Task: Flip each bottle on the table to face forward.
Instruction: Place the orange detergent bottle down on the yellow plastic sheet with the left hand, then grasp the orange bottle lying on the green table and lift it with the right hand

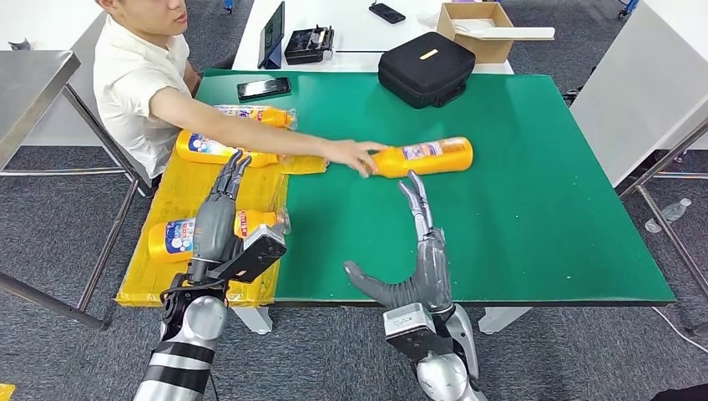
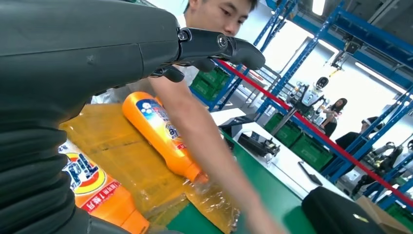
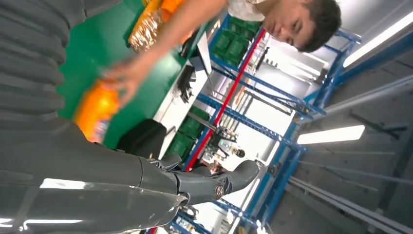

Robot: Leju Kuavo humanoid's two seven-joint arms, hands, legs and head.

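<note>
Both robot hands open, empty: left robot hand [image 1: 219, 213] above near-left bottle [image 1: 171, 238]; right robot hand [image 1: 417, 251] near person's hand [image 1: 351, 154] touching center bottle [image 1: 426, 156] on worktop [image 1: 543, 209].

Four orange bottles lie on their sides: one [image 1: 424, 156] on the green counter [image 1: 534, 217], label up, cap end touched by a person's hand [image 1: 355, 155]; three others [image 1: 213, 149] [image 1: 255, 114] [image 1: 177, 237] rest on yellow wrapping [image 1: 179, 196].

A person in a white shirt [image 1: 134, 75] reaches across the green mat [image 1: 518, 200]; a black case [image 1: 427, 68], phone [image 1: 263, 88] and cardboard box [image 1: 476, 29] lie beyond the robot's hands.
</note>
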